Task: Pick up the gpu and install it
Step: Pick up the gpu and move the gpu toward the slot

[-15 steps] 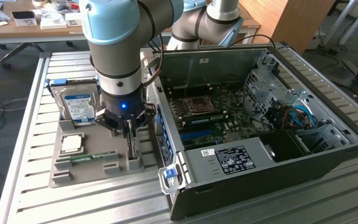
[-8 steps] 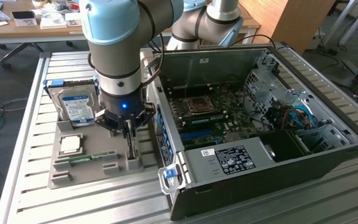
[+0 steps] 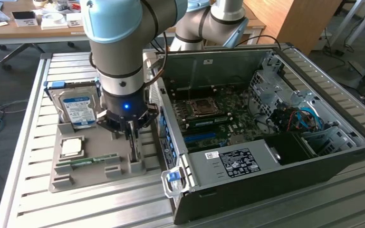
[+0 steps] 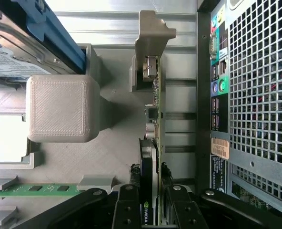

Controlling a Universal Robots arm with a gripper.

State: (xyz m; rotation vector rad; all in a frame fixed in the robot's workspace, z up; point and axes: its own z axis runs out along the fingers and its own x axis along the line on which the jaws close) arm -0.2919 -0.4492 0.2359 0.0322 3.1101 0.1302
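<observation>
The gpu [image 4: 153,143] stands on edge in the grey printed tray [image 3: 91,178]. In the wrist view it is seen edge-on as a thin strip, green board on one side and black cooler on the other. The end farthest from the gripper [image 4: 153,188], with a small metal part, carries the card's own upright grey bracket. The near end runs in between the black fingers [image 4: 129,205] and is cut off at the picture's edge, with only part of a green logo readable. The fingers stand narrow, one against each face of the card, clamped on it while it sits in its slot. In the exterior view the gripper [image 3: 130,135] and the arm's wrist cover most of the card, which is hard to tell from the dark fingers there. Beside it on the tray lie a RAM stick [image 3: 87,160], a square processor [image 3: 72,147] and a blue-labelled hard drive [image 3: 78,109], the drive partly hidden behind the arm. Just beside the tray, on the exterior view's right, lies the opened computer case [image 3: 309,156], its perforated rear panel [image 4: 255,95] close to the card. Everything rests on a slatted metal table [image 3: 30,118].
</observation>
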